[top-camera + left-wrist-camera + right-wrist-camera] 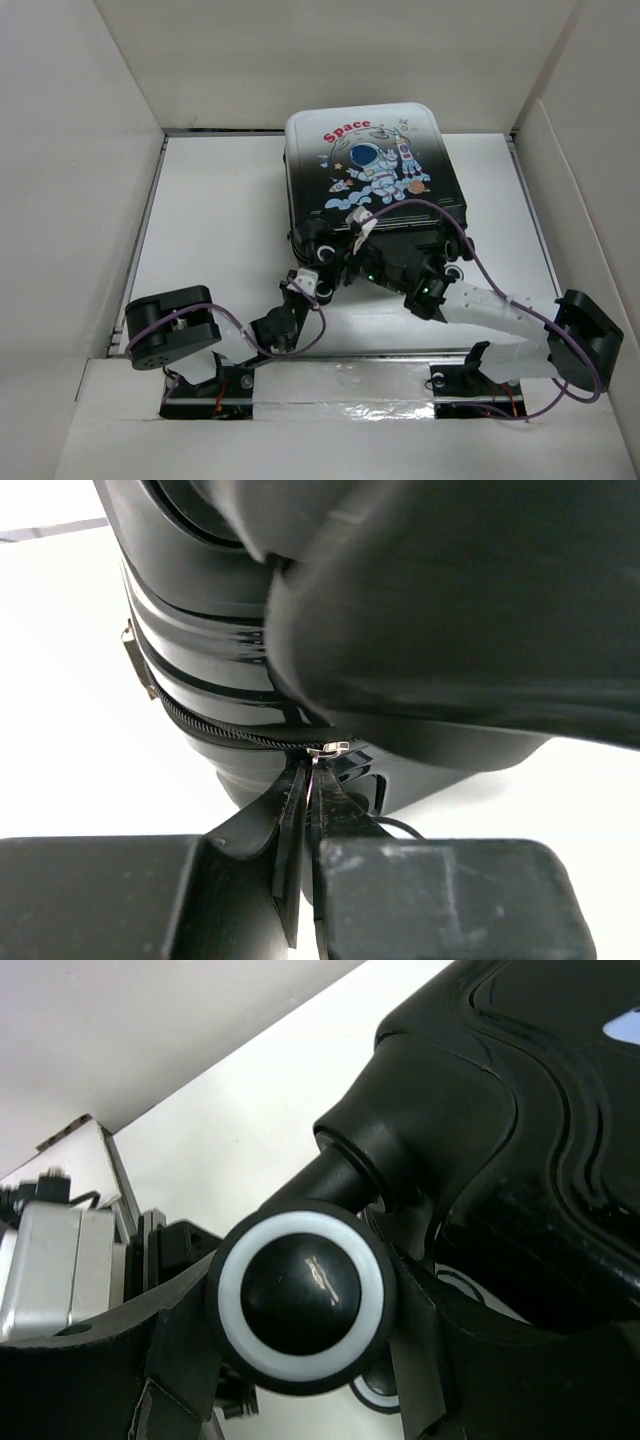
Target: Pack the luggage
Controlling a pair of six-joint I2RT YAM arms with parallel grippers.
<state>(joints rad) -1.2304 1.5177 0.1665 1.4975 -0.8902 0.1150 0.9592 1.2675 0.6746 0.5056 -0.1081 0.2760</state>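
While right tool (pixel 302 1295) clamps wheel (pixel 300 1312) to steady luggage (pixel 370 160), left tool (pixel 312 772) pinches zipper pull (pixel 328 748), tips together, likely for zipping shut.

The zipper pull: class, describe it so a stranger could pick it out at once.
Find the hard-shell suitcase, black fading to white with an astronaut print, on the white table. Follow the black zipper running round its side to the small silver metal zipper pull. Unlike the dark teeth around it, it shines and sits pinched at the left gripper's closed fingertips.
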